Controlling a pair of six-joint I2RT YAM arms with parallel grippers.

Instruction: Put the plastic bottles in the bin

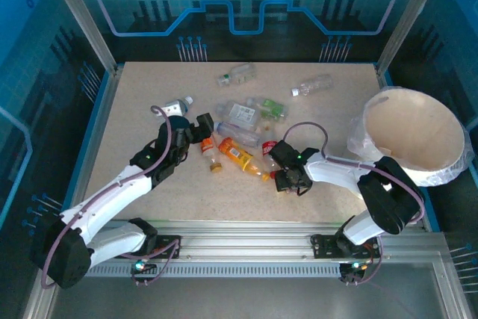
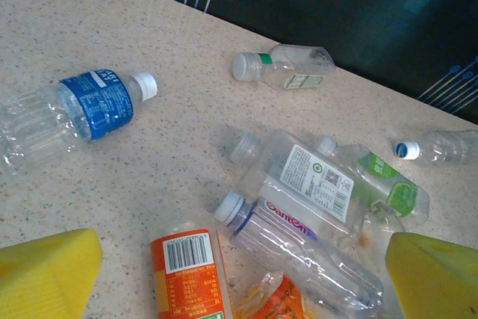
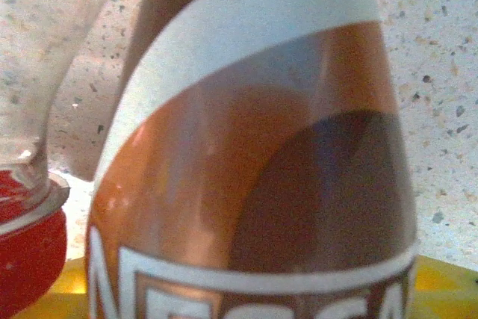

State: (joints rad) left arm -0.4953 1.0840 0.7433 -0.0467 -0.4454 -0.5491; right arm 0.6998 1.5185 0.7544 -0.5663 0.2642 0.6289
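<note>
Right fingers [image 3: 444,274]: held low over the worktop [image 1: 149,87], near its near edge and right of the middle. Yellow pads are seen under a brown bottle [image 3: 254,147]; a firm clamp cannot be told.
Brown bottle: lying on the worktop, just beside a red-capped bottle [image 3: 26,240].
Grip, as judged: the round body is best pinched squarely across its middle, with the red-capped neighbour left outside the pads, and tested before any lift.
Left fingers [image 2: 45,270]: spread wide, nothing held, poised over the middle heap.
Middle heap: an orange-labelled bottle [image 2: 190,274] and clear ones are piled touching; a blue-labelled bottle [image 2: 82,106] lies apart, towards the left edge.
Bin [image 1: 437,173]: at the right edge, well apart from the brown bottle; a high carry over its rim is advised.
Far edge: two clear bottles [image 1: 237,75] are waiting.
</note>
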